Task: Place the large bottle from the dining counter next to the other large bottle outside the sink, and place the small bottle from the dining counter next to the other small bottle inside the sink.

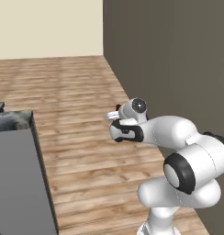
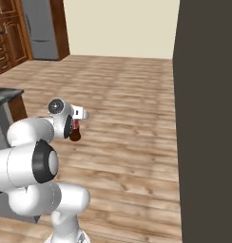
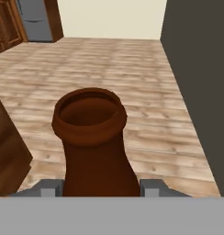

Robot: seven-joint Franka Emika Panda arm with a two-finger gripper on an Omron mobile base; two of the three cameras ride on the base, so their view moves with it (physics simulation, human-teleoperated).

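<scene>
Brown glass neck of the large bottle (image 3: 92, 137) sits clamped between the gripper (image 3: 98, 187) jaws, carried in the air over the wooden floor (image 3: 146, 78); likely heavy, rigid, slippery and breakable, it is best held just below the lip.

1 large bottle (image 3: 93, 142), dark brown glass with an open round mouth, stands upright between the 2 grey fingertips (image 3: 46, 188), its neck touching both. In the right base view it shows as 1 brown and red sliver (image 2: 75, 133) just below the hand. 1 grey refrigerator (image 2: 41, 28) stands far beyond the fingers, and 1 marbled counter (image 1: 13, 120) lies well off to their left.
</scene>
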